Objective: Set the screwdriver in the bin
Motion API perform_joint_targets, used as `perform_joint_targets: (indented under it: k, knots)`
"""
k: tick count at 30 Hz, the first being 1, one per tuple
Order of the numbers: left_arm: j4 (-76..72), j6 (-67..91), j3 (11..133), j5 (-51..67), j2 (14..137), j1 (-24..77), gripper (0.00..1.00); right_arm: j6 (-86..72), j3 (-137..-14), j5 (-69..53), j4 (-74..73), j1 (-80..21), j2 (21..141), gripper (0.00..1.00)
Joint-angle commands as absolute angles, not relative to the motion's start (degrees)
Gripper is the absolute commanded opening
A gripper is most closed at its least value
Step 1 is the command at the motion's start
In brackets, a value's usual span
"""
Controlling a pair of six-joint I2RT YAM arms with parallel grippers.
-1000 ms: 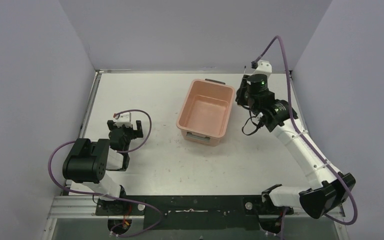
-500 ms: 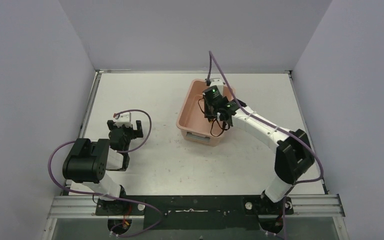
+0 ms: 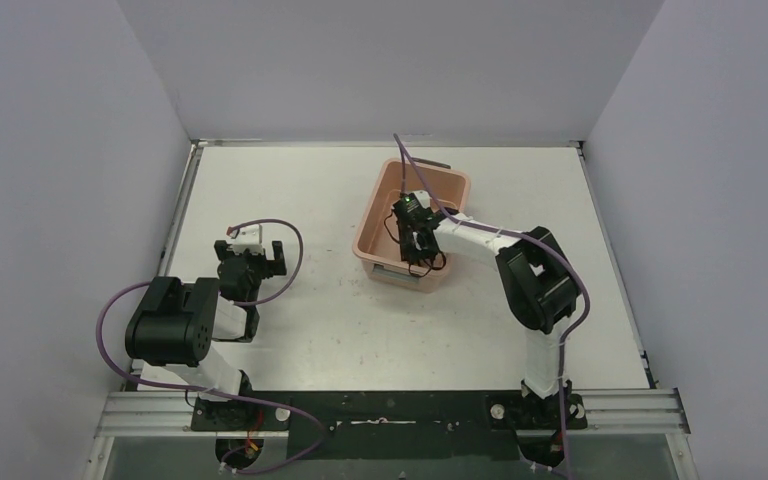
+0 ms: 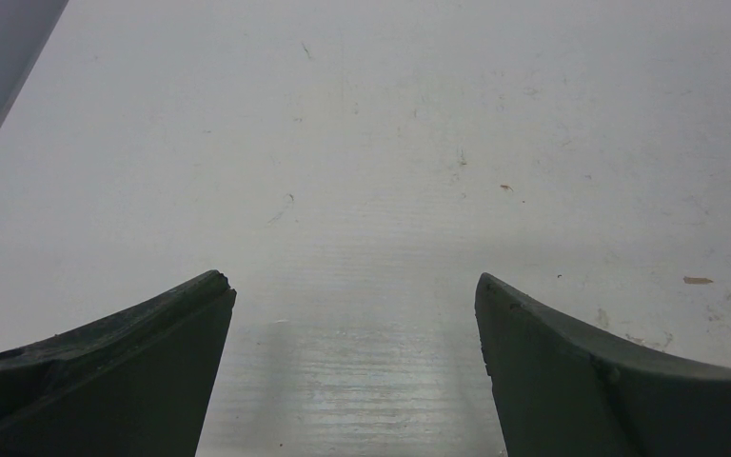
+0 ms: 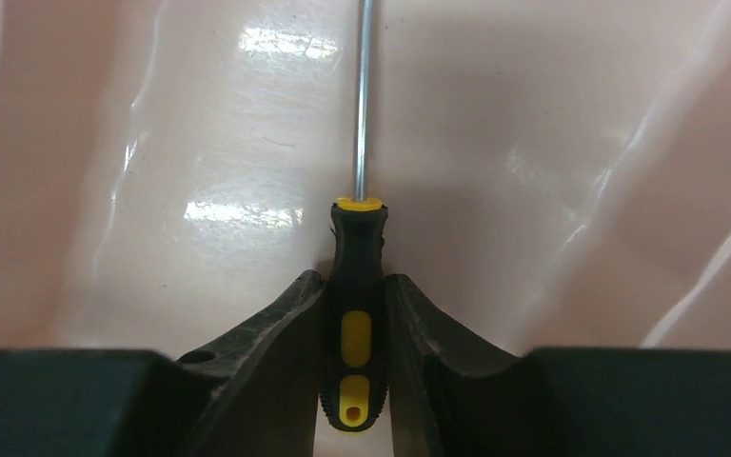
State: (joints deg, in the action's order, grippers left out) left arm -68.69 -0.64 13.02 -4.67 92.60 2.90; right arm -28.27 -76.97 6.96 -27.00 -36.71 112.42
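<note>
Right gripper (image 5: 355,286): clamped on the screwdriver's black handle, one finger (image 5: 271,328) pressed to each side. In the top view it sits over the inside of the bin, toward the near short end.
Screwdriver (image 5: 359,249): held in the right gripper within the bin's walls. The handle is black with yellow insets and a yellow collar. The thin metal shaft points straight away from the wrist camera, over the glossy pink floor. I cannot tell whether the tip touches the floor.
Bin (image 3: 443,180): a salmon-pink rectangular tub standing on the bench, right of centre and toward the far edge, with a dark handle at its far short end.
Left gripper (image 4: 352,286): fingers spread wide apart with nothing between them, low over bare bench, well to the left of the bin.
Bench (image 3: 300,190): white, with small scuffs and specks in the left wrist view.
</note>
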Motion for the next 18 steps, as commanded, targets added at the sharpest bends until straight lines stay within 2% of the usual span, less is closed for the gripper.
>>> perform_joint_targets:
  k: [1, 4, 12, 18]
  knots:
    - [-70.54, -0.28, 14.06, -4.48, 92.38, 2.72, 0.97, -29.70, -77.67, 6.85, -25.25, -36.46, 111.41, 0.39]
    - [-70.49, -0.30, 14.06, -4.48, 92.40, 2.72, 0.97, -29.71, -78.83, 8.66, -26.92, -36.84, 109.79, 0.60]
    - [-70.49, -0.32, 14.07, -4.48, 92.43, 2.72, 0.97, -27.85, -82.84, 13.43, -30.41, -38.07, 100.74, 0.75]
    - [-70.51, -0.33, 14.06, -4.48, 92.38, 2.72, 0.97, -24.68, -82.23, 15.42, -29.21, -38.08, 91.38, 0.99]
